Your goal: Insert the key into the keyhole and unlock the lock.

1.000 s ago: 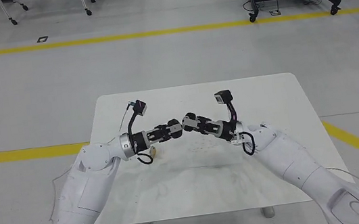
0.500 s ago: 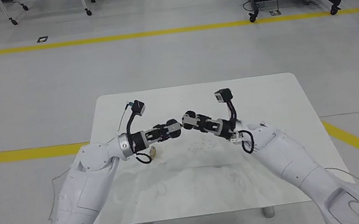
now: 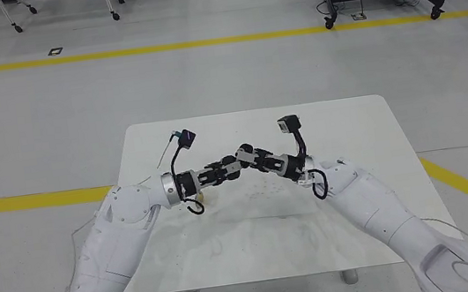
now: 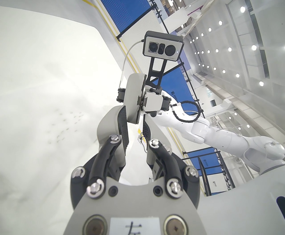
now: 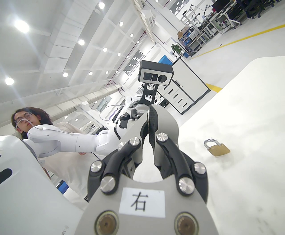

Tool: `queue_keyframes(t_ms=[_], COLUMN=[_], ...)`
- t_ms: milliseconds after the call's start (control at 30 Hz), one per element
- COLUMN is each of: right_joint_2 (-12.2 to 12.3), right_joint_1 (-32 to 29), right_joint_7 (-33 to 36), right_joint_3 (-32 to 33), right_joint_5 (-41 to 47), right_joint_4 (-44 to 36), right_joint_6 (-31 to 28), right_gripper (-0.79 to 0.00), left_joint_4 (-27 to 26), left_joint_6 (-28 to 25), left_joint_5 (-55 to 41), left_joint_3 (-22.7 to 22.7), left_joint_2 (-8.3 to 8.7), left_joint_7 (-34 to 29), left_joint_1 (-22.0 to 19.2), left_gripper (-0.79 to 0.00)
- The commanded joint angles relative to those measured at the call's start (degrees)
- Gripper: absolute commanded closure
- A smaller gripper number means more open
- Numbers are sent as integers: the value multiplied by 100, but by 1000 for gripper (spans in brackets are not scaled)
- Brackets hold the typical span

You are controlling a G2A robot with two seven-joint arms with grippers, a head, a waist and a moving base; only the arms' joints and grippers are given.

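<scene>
Above the middle of the table (image 3: 348, 131): the two grippers meet tip to tip, both raised over the white top and not touching it.
left gripper (image 4: 133, 119): the fingers (image 4: 121, 124) stand apart, only slightly open, and they have hold of nothing that I can make out. The tip of the right gripper (image 3: 239, 157) sits in the gap between them or just beyond it; whether they touch, I cannot tell.
right gripper: the two fingers (image 5: 165, 121) are pressed together, and the ribbed black pads meet at the tips, with only a thin slit lower down.
key: I cannot tell if it is pinched in the right gripper; the pads hide what is between them.
lock (image 5: 217, 148): a brass body with a silver shackle, lying flat on the table. In the top view it is just beside the left arm's wrist, on the robot's side of the grippers and well apart from both tips. Nothing touches it.
arms: the left arm comes in from the robot's left and the right arm from its right; the forearms slope toward each other and form a shallow peak at the grippers.
cameras: each wrist carries a small camera on a black bracket. The left wrist view faces the right arm's camera (image 4: 163, 47), and the right wrist view faces the left arm's camera (image 5: 155, 74).
floor (image 3: 226, 85): grey, with a yellow line (image 3: 202, 41) beyond the table.
</scene>
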Motion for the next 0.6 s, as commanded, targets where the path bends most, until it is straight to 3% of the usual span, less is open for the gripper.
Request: queue_keyframes(t_ms=[0,133,567], right_joint_2=[-10,-29,-99], right_joint_1=[-6,-13,-4], right_joint_7=[4,31,126], right_joint_3=[15,44,109], right_joint_5=[6,-1,23], right_joint_4=[11,33,95], right_joint_6=[3,-3,6], right_gripper=[0,0,0], left_joint_4=[-31,-73,-143], left_joint_6=[7,18,5], left_joint_5=[44,74,-47], left_joint_3=[-6,-60,-350], left_joint_2=[6,26,110], left_joint_7=[36,82,139], left_joint_1=[14,43,162], left_gripper=[-58,0,0])
